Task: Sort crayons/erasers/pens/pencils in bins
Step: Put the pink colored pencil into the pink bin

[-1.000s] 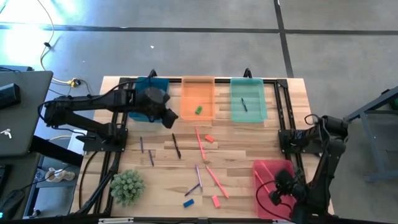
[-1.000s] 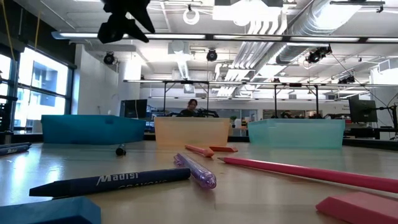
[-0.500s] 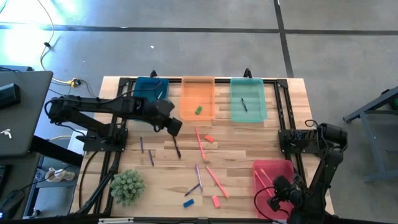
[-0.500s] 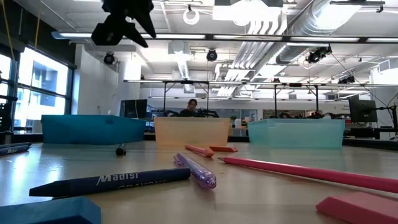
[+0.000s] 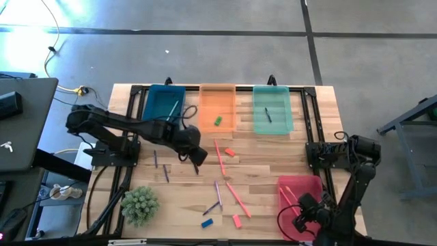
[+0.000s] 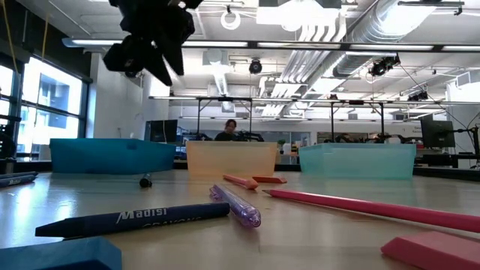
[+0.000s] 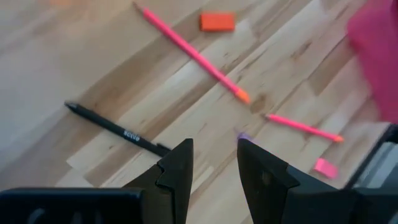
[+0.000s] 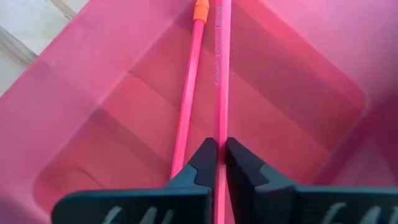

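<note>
My left gripper [image 5: 199, 156] [image 7: 214, 163] hangs open above the table's middle, just over a black pen [image 5: 194, 161] [image 7: 115, 127], and holds nothing. My right gripper [image 5: 299, 219] [image 8: 221, 163] is shut on a pink pencil and hovers over the pink-red bin [image 5: 308, 183], where another lies flat. Blue [image 5: 156, 104], orange [image 5: 217, 101] and teal [image 5: 278, 102] bins line the far edge. A green eraser [image 5: 218, 121] lies in the orange bin. A pink-red eraser [image 5: 230, 152] [image 7: 217, 22], another [image 5: 236, 221] and a blue one [image 5: 207, 223] lie on the table.
Pink pencils [image 5: 220, 158] [image 5: 238, 199], purple pens [image 5: 218, 195] and dark crayons [image 5: 164, 172] are scattered over the table's middle. A dark pen [image 5: 268, 115] lies in the teal bin. A spiky green plant [image 5: 139, 205] stands at the near left corner. A person [image 6: 229, 129] sits far behind the table.
My left gripper has swung from over the blue bin toward the table's near right and come down over the black pen. My right arm has drawn back a little toward the near edge above the pink-red bin.
</note>
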`<action>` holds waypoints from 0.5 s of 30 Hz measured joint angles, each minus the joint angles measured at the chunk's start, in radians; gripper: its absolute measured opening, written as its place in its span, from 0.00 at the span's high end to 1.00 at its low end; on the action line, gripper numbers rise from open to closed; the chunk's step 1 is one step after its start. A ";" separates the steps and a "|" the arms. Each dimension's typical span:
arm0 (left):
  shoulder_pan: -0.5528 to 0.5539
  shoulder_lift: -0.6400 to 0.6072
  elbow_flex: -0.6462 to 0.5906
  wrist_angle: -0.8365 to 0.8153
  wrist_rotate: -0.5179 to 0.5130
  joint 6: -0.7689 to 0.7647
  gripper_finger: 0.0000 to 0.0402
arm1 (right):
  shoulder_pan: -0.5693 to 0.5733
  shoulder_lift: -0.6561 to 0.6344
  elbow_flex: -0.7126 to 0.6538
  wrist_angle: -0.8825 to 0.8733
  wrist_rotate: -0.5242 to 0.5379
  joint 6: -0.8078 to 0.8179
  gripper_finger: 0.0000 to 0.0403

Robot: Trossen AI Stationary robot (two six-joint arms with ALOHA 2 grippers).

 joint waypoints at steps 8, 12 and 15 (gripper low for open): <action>-0.038 0.090 0.000 -0.010 0.011 -0.037 0.71 | -0.018 0.000 0.000 0.012 -0.008 -0.010 0.99; -0.053 0.108 0.000 -0.032 0.011 -0.040 0.71 | -0.019 0.000 0.000 0.011 -0.023 -0.014 0.98; -0.055 0.107 0.000 -0.048 0.011 -0.064 0.71 | -0.019 0.000 0.000 0.010 -0.025 -0.011 0.92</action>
